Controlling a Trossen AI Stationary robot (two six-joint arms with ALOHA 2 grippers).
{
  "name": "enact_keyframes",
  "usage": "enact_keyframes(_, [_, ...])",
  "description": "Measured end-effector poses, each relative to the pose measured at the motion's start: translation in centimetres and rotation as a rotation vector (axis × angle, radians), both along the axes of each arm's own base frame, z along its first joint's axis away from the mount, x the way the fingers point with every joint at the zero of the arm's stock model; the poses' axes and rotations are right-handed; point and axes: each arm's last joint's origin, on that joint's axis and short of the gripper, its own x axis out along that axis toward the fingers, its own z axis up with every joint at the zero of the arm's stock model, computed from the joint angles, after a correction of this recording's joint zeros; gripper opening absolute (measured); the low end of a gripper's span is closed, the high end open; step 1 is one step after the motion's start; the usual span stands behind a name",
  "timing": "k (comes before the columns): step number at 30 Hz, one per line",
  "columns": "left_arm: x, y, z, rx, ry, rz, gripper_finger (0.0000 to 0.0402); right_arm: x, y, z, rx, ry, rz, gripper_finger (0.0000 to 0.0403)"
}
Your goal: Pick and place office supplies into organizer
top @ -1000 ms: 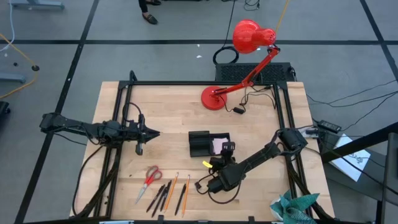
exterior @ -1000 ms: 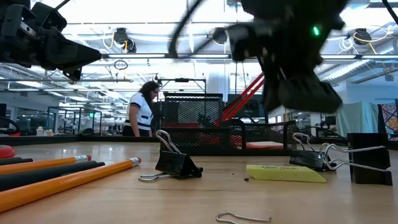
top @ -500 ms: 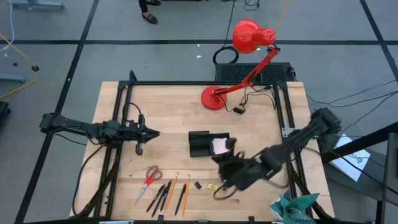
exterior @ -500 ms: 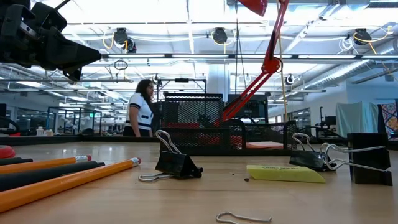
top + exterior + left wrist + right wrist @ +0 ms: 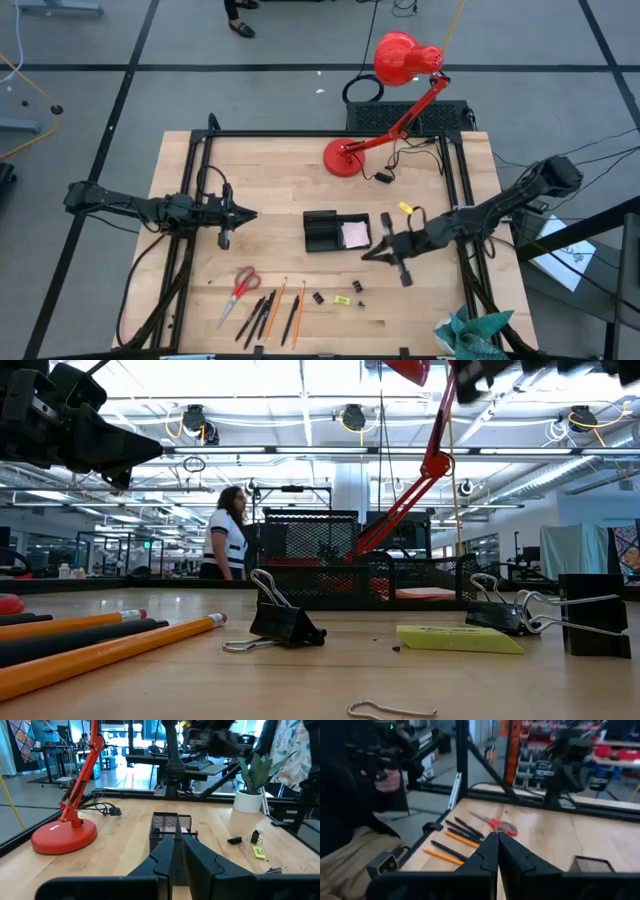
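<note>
Wooden table [image 5: 270,170] | organizer [image 5: 335,231]: pink pad inside only | scissors [image 5: 241,285], pencils [image 5: 272,310], binder clips [image 5: 285,622] unplaced | right gripper [image 5: 372,248] clenched, empty, beside organizer | left gripper [image 5: 250,214] slightly open, idle.

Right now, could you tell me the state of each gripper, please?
Left gripper: slightly open, holding nothing, left of the organizer.
Right gripper: shut, holding nothing visible, right of the organizer.

Pale wood plank table [image 5: 270,160], matt; glossy red lamp [image 5: 398,58]; black mesh organizer [image 5: 167,824]; matt dark grippers.
</note>
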Motion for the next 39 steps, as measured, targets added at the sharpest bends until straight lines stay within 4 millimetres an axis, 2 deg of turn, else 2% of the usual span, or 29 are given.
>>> enact_keyframes(3, [0.0, 0.0, 0.0, 0.000, 0.000, 0.000, 0.0047, -1.6, -1.4, -0.9, 0.027, -0.003, -0.034, 0.0000])
enact_keyframes(6, [0.0, 0.0, 0.0, 0.000, 0.001, 0.000, 0.0047, -2.8, -2.3, -0.8, 0.026, -0.035, -0.072, 0.0000])
enact_keyframes(13, [0.0, 0.0, -0.1, 0.001, 0.007, 0.000, 0.0047, -5.8, -3.6, 0.4, -0.025, -0.117, -0.167, 0.0000])
enact_keyframes(17, [0.0, 0.0, -0.2, 0.012, 0.020, 0.000, 0.0047, -7.0, -3.9, -0.3, -0.033, -0.137, -0.193, 0.0000])
enact_keyframes(20, [0.0, 0.0, -0.4, 0.043, 0.039, -0.001, 0.0047, -7.6, -4.3, -2.0, -0.045, -0.103, -0.222, 0.0000])
enact_keyframes(25, [0.0, 0.0, -0.6, 0.080, 0.063, -0.004, 0.0047, -8.5, -4.6, -3.2, -0.014, -0.239, -0.185, 0.0000])
enact_keyframes(30, [-0.1, -0.1, -0.9, 0.063, 0.097, -0.045, 0.0047, -9.0, -4.8, -4.8, -0.048, -0.283, -0.188, 0.0000])
enact_keyframes(39, [0.0, -1.1, -0.8, -0.083, 0.093, -0.190, 0.0047, -9.2, -4.9, -4.8, -0.070, -0.320, -0.194, 0.0000])
